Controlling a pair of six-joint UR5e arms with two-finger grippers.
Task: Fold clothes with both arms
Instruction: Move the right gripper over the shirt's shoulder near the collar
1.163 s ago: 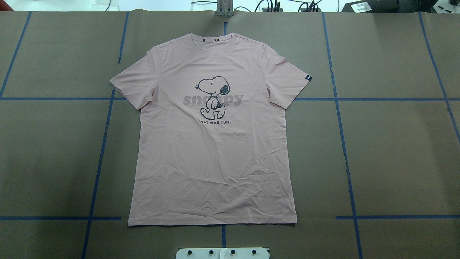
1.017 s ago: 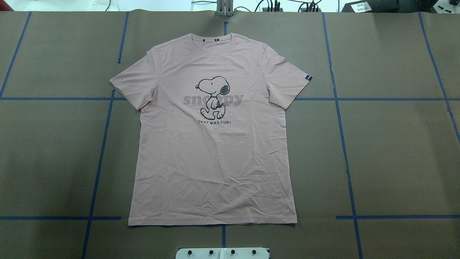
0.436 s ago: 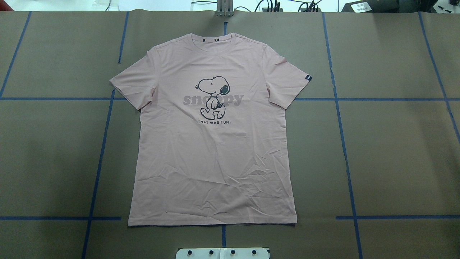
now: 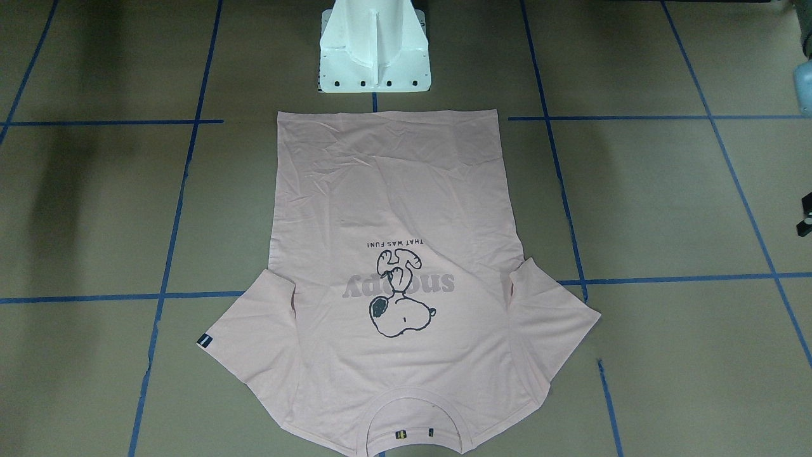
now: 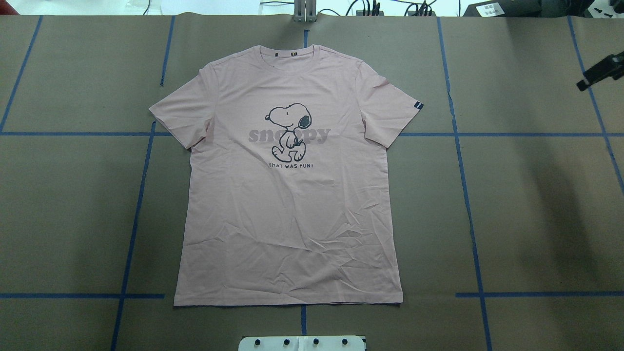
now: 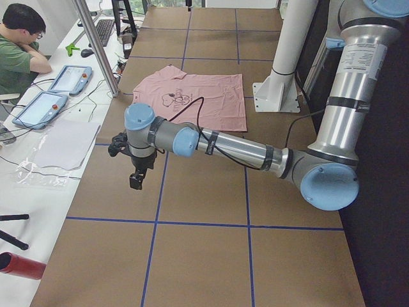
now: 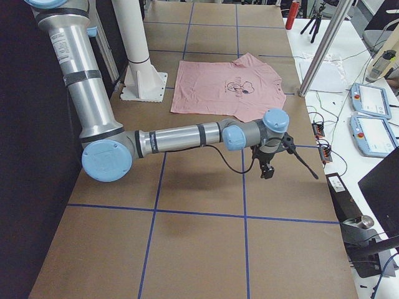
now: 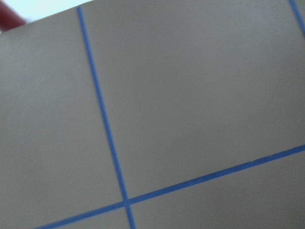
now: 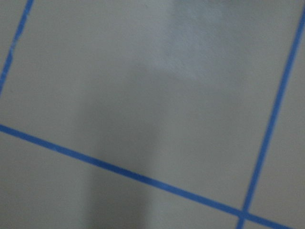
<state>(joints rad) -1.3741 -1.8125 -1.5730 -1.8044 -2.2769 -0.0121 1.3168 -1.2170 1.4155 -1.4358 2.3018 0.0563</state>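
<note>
T-shirt (image 5: 292,219), pale pink and short-sleeved, lies flat and front up in the middle of the table (image 5: 536,219), a wide top covered in brown paper and crossed by blue tape lines (image 5: 468,195). Its hem faces the robot's white pedestal (image 4: 374,51) and stops just short of it. The collar points to the far edge, and both sleeves are spread out to the sides. The lower half of the cloth shows light creases, while the chest is smooth.

The left arm (image 6: 236,148) stretches low over bare paper on the robot's left, well apart from the shirt. The right arm (image 7: 181,136) does the same on the robot's right. Each is silver-grey with light blue joint caps and a black cable along the forearm.

The left gripper (image 6: 136,178) points down above the table near a tape line, touching nothing. The right gripper (image 7: 267,169) hangs likewise above the paper, with nothing in it. I cannot tell whether the jaws of either stand apart or together. The right wrist camera shows only paper and tape; the left also shows the table's edge and something red beyond it.

On the chest is the Snoopy drawing (image 5: 288,131) in dark outline, laid over the grey "snoopy" lettering (image 5: 258,135), with a small line of dark text below. The ribbed collar (image 5: 295,48) is round. A small dark tag (image 5: 418,105) sits at the edge of the sleeve on the robot's right.
</note>
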